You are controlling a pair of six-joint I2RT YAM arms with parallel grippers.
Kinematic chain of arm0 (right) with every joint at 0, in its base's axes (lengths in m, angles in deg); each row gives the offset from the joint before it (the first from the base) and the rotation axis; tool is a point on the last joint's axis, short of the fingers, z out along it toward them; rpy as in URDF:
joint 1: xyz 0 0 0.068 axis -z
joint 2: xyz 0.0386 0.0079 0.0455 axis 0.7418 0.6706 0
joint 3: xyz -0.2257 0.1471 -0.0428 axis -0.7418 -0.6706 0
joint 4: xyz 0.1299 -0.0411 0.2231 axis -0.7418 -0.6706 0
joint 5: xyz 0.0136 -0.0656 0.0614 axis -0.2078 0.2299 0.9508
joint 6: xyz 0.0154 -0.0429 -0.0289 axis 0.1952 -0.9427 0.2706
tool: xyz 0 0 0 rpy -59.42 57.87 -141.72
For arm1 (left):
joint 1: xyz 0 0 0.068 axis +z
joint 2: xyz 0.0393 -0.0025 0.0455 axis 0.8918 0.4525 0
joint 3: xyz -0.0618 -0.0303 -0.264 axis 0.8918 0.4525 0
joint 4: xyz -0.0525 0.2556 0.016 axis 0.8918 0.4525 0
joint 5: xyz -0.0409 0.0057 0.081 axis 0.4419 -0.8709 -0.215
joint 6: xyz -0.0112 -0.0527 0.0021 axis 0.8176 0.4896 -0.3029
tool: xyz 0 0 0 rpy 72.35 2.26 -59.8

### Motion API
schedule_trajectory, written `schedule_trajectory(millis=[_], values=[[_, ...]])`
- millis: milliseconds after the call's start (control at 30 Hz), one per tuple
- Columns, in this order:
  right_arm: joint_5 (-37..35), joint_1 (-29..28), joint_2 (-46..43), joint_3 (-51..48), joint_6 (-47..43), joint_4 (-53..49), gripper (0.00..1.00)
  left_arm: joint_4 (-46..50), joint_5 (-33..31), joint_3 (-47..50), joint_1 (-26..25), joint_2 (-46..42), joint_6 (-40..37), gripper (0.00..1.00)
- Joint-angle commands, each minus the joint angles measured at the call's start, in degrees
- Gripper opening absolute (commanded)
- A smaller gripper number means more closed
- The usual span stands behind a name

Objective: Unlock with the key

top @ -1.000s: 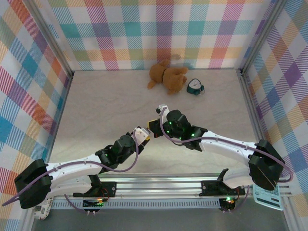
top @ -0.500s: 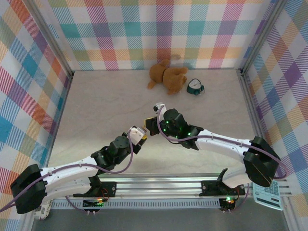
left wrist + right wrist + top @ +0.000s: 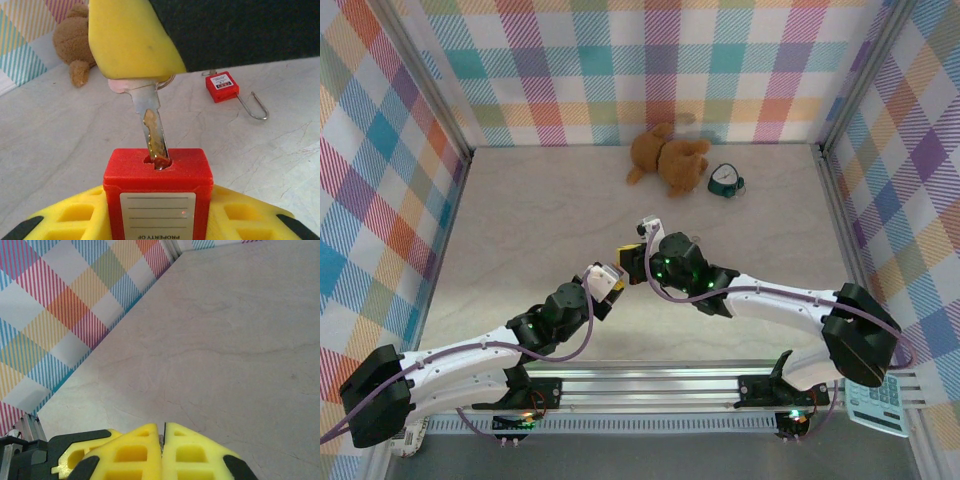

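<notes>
Left wrist view puts the key (image 3: 152, 125) with its tip just inside the keyhole of the red padlock (image 3: 156, 185), which your left gripper (image 3: 157, 222) clamps upright. Your right gripper (image 3: 163, 440) is closed on the key's bow — keep the blade in line with the slot, seat it fully, then twist. Your left arm (image 3: 480, 350) and right arm (image 3: 780, 298) angle inward, wrists nearly meeting.

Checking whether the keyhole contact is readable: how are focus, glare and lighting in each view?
Left wrist: key and padlock sharp, blade carries a reddish reflection, no blown glare, key head hidden behind the yellow finger, far bear slightly soft. Right wrist: even light, table sharp, fingers cropped by the bottom edge. Top external: even light, soft shadows, key too small to resolve.
</notes>
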Motion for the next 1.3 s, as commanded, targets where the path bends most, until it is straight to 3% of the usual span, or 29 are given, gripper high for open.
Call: schedule_trajectory(millis=[0, 167, 467, 833, 1267], values=[[0.8, -1.9, 1.6, -3.6, -0.1, -12.6, 0.0, -20.1, 0.6, -4.3, 0.5, -3.6, -0.3, 0.21], [-2.6, -2.2, -1.0, -4.7, 0.3, -14.2, 0.0, -18.5, 1.3, -4.7, 0.6, -4.3, -0.3, 0.21], [1.8, -3.3, -1.9, -4.1, -0.7, -16.0, 0.0, -17.4, 1.3, -5.5, 0.7, -3.4, -1.3, 0.21], [2.3, -4.3, -2.5, -6.3, 0.0, -15.1, 0.0, -20.9, 0.8, -5.0, 1.9, -2.9, 0.0, 0.2], [6.4, -4.3, 1.3, -4.6, -0.4, -15.2, 0.0, -21.4, 2.6, -4.9, 2.3, -3.5, 0.5, 0.2]])
